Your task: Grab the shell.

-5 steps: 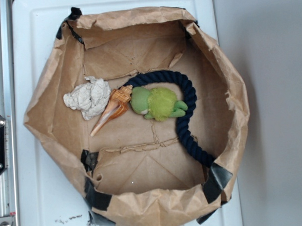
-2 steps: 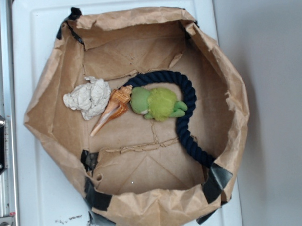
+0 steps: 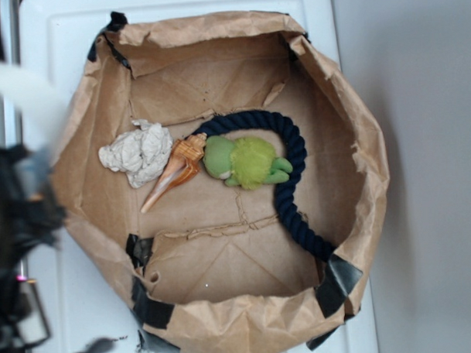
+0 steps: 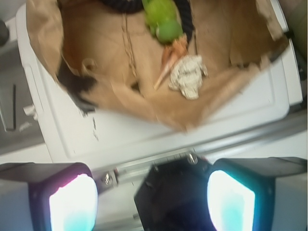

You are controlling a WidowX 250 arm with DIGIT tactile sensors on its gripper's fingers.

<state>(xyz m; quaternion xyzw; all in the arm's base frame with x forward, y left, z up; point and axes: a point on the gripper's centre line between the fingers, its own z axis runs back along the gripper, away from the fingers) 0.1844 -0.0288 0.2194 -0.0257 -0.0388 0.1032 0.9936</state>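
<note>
— Shell (image 3: 176, 171) check first: any writing on it, or on anything around it?

— None I can read from my seat. No label or brand shows on the shell, on the brown paper bag (image 3: 357, 126) or on the white surface (image 3: 61, 291) under it.

— Where does it sit against the claw?

— It lies on the floor of the bag, left of centre in the exterior view. My gripper (image 4: 151, 197) is well apart from it, outside the bag's rim; the wrist view looks across the white surface and over the paper edge to the shell (image 4: 169, 61) beyond. In the exterior view the arm (image 3: 16, 223) is only a dark blur at the left edge.

— And the claw itself?

— Its two fingers (image 4: 72, 202) stand wide apart with nothing between them.

— Which way does the shell point?

— Its long axis runs on a diagonal. In the exterior view the ridged cream whorl end is up and right, and the orange-tan body tapers to a tip down and left.

— Neighbours?

— The off-white wad of cloth (image 3: 138, 153) touches it on the left. The lime-green plush toy (image 3: 247, 162) sits just beside the whorl end on the right. A navy rope (image 3: 294, 182) curves around the toy.
</note>
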